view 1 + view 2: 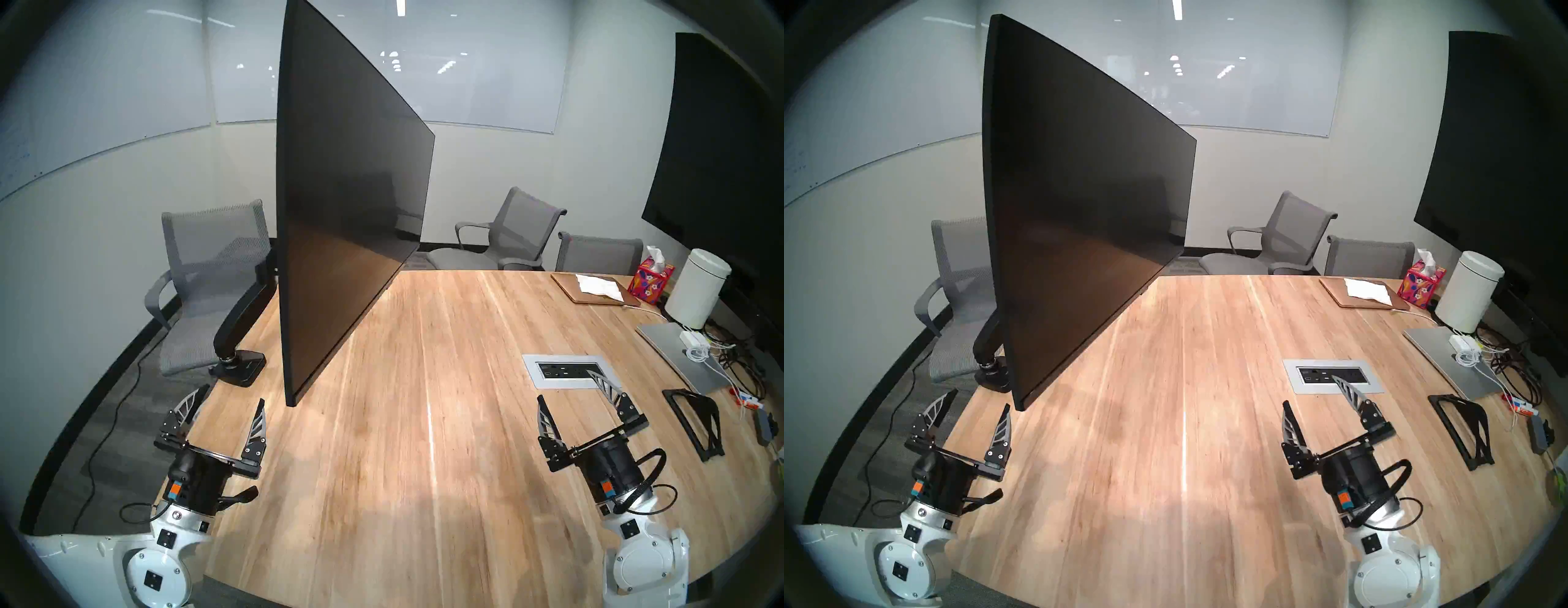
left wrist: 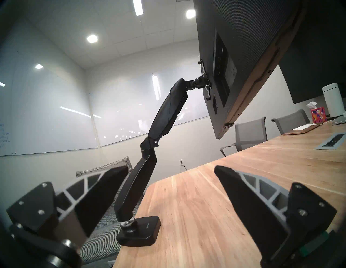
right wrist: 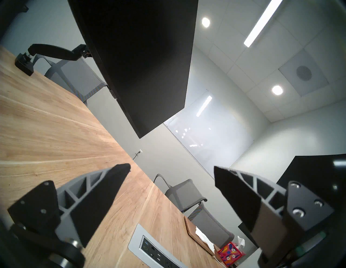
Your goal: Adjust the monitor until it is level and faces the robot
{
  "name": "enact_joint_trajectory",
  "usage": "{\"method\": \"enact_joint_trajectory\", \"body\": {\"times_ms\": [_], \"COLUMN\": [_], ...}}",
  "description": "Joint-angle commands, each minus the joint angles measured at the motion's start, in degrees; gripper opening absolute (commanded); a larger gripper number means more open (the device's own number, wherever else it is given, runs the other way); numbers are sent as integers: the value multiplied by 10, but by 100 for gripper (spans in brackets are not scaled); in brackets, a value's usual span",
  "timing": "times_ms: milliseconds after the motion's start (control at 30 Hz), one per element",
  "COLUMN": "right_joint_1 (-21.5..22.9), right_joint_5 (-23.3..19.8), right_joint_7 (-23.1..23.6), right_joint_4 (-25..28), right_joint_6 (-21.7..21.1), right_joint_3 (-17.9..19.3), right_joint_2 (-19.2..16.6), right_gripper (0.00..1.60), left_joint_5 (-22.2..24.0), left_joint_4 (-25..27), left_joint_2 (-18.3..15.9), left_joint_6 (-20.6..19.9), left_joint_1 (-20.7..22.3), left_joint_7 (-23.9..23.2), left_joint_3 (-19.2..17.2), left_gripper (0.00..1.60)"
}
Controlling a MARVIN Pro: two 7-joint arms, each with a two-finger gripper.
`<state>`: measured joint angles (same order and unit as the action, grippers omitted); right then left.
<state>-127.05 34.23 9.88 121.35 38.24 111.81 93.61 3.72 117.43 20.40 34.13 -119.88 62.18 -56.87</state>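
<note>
The monitor [image 1: 348, 204] [image 1: 1081, 204] is a wide black screen hanging over the left part of the wooden table [image 1: 403, 446]. It is swung sideways, its near short edge towards me and its screen facing my right. Its black articulated arm [image 1: 242, 314] [image 2: 164, 116] rises from a clamp base [image 1: 244, 365] [image 2: 139, 232] on the table's left edge. My left gripper [image 1: 233, 395] [image 2: 171, 168] stands open and empty just in front of the base, below the monitor's near corner. My right gripper [image 1: 566, 386] [image 3: 172, 167] is open and empty over the table's right half, well apart from the monitor [image 3: 140, 56].
A power outlet panel [image 1: 568, 371] is set into the table just beyond the right gripper. A black stand [image 1: 695, 420], laptop [image 1: 679, 361], white canister [image 1: 700, 293], tissue box [image 1: 651, 278] and cables crowd the right. A large black screen [image 1: 721, 148] hangs on the right wall. Grey chairs [image 1: 212, 271] ring the table.
</note>
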Motion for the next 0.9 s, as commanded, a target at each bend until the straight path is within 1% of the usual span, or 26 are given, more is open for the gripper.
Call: {"method": "enact_joint_trajectory", "body": {"times_ms": [0, 167, 200, 233, 367, 433, 500, 533, 633, 700, 733, 867], "right_joint_1": [1, 1, 1, 1, 2, 2, 2, 2, 2, 2, 2, 2], "right_joint_5": [-4, -4, -4, -4, -4, -4, -4, -4, -4, -3, -3, -3], "right_joint_7": [-2, -2, -2, -2, -2, -2, -2, -2, -2, -2, -2, -2], "right_joint_4": [12, 12, 12, 12, 12, 12, 12, 12, 12, 12, 12, 12], "right_joint_6": [1, 1, 1, 1, 1, 1, 1, 1, 1, 2, 2, 2], "right_joint_3": [0, 0, 0, 0, 0, 0, 0, 0, 0, 0, 0, 0], "right_joint_2": [1, 1, 1, 1, 1, 1, 1, 1, 1, 1, 1, 1], "right_gripper": [160, 160, 160, 160, 160, 160, 160, 160, 160, 160, 160, 160], "left_joint_5": [-1, -1, 2, 2, -10, -11, -26, -26, -43, -64, -64, -96], "left_joint_4": [10, 10, 11, 11, 27, 32, 47, 47, 62, 80, 80, 96], "left_joint_2": [0, 0, -1, -1, -18, -21, -34, -34, -45, -60, -60, -76], "left_joint_6": [0, 0, 9, 9, 15, 17, 22, 22, 23, 25, 25, 21], "left_joint_1": [2, 2, 1, 1, -22, -27, -46, -46, -65, -85, -85, -109], "left_joint_7": [-1, 0, 1, 1, 26, 31, 50, 50, 69, 89, 89, 119], "left_joint_3": [-1, 0, -1, -1, -1, -1, 2, 2, 5, 9, 9, 14], "left_gripper": [160, 160, 160, 160, 160, 160, 160, 160, 160, 160, 160, 160]}}
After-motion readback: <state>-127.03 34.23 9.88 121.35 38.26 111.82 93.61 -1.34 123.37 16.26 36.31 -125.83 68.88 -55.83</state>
